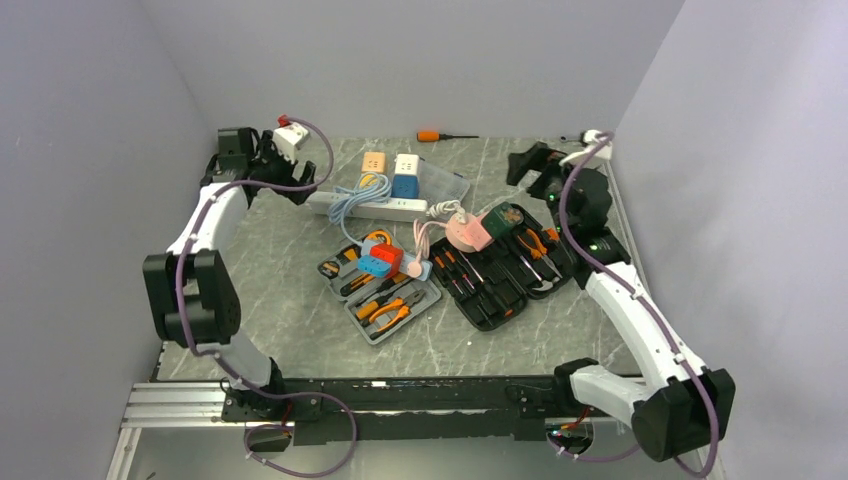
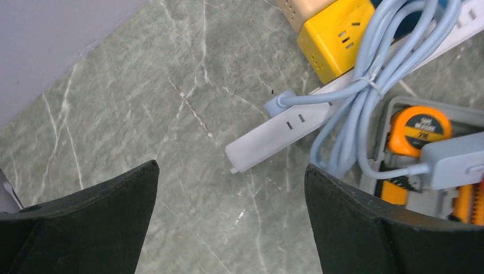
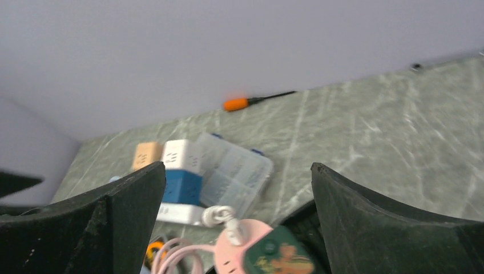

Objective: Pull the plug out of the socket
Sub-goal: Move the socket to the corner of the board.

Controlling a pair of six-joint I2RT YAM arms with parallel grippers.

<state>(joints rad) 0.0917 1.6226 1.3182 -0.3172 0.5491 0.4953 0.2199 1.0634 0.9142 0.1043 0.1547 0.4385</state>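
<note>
The grey-green marbled table (image 1: 300, 330) carries a screwdriver (image 1: 440, 135) at 12 o'clock by the wall. The socket (image 1: 400, 206) lies at 11, a clear box (image 1: 445, 185) beside it, a grey tray (image 1: 364, 320) mid-table, and a black case (image 1: 492, 318) at 3.

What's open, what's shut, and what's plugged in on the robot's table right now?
left gripper, open, empty.
right gripper, open, empty.
light-blue plug, looks seated in the socket.
light-blue cord, bundled and tied.
grey tool case, open.
black tool case, open.
clear plastic box, looks shut.
</note>
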